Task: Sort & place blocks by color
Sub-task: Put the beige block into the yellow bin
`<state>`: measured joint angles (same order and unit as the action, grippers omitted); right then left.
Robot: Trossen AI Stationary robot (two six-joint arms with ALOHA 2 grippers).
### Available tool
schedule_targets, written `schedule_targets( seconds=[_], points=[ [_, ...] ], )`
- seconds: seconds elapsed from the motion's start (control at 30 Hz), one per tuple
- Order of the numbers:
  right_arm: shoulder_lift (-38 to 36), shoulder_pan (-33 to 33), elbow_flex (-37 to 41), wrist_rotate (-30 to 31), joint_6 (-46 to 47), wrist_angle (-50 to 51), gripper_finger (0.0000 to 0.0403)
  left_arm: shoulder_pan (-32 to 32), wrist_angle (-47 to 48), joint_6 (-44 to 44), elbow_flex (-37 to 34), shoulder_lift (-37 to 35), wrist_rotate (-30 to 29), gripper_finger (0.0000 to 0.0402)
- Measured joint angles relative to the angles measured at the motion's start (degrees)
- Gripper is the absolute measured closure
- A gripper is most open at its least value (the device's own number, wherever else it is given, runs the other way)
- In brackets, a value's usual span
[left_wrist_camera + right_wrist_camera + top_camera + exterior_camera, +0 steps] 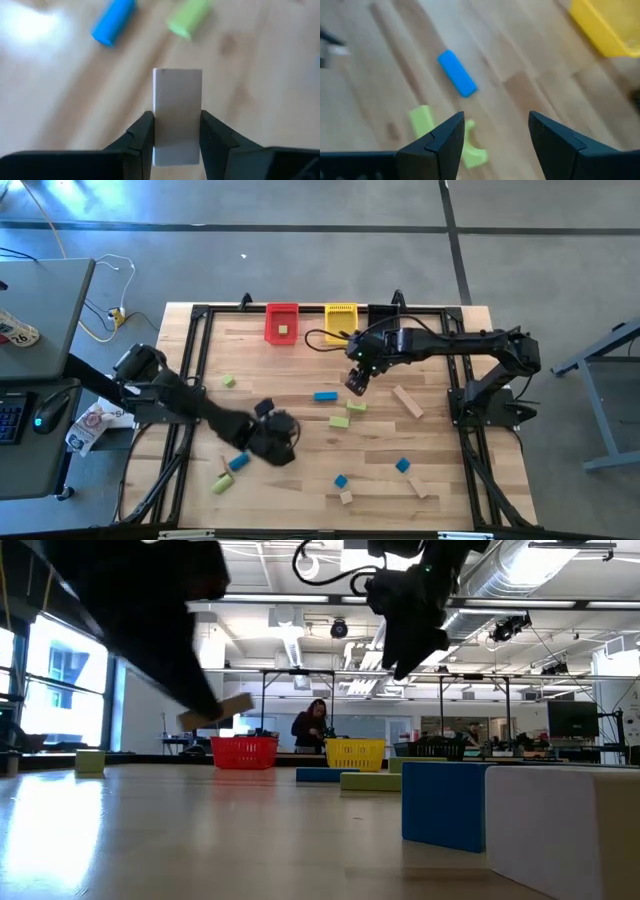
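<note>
Closest to us in the low view, a blue wooden cube and a plain tan block are sitting side by side on the pale wooden bench, near its front edge.

We are holding a short tan wooden bar in the left gripper, whose fingers are clamping its two long sides near one end, with the rest of the bar sticking out past the tips. From above, that gripper is hanging over the bench's front-left part, close to a blue bar and a light green bar. We judge the bar light and rigid, with smooth flat faces: it should not crush, but it could pivot, so a hold nearer its middle would be steadier.

Our right gripper is hovering with its fingers wide apart and empty above the bench's middle, over a blue wooden bar and two light green blocks. For any of these, we would close across the narrow width, on the parallel flat faces.

More blocks are lying scattered: a long tan bar toward the right edge, and blue and tan pieces near the front-right corner.

At the back edge, a red plastic bin is already holding one tan block, beside a yellow plastic bin.
</note>
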<state>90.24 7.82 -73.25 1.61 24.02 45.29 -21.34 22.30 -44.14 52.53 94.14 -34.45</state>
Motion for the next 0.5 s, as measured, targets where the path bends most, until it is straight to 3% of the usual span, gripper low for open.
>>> schedule_targets(
  seconds=[0.5],
  points=[
    [0.00,-4.31,-0.02,0.35,4.45,-17.60,0.0196,13.67,-21.19,29.32,0.07,-1.46,-3.27,0.0307]
  ],
)
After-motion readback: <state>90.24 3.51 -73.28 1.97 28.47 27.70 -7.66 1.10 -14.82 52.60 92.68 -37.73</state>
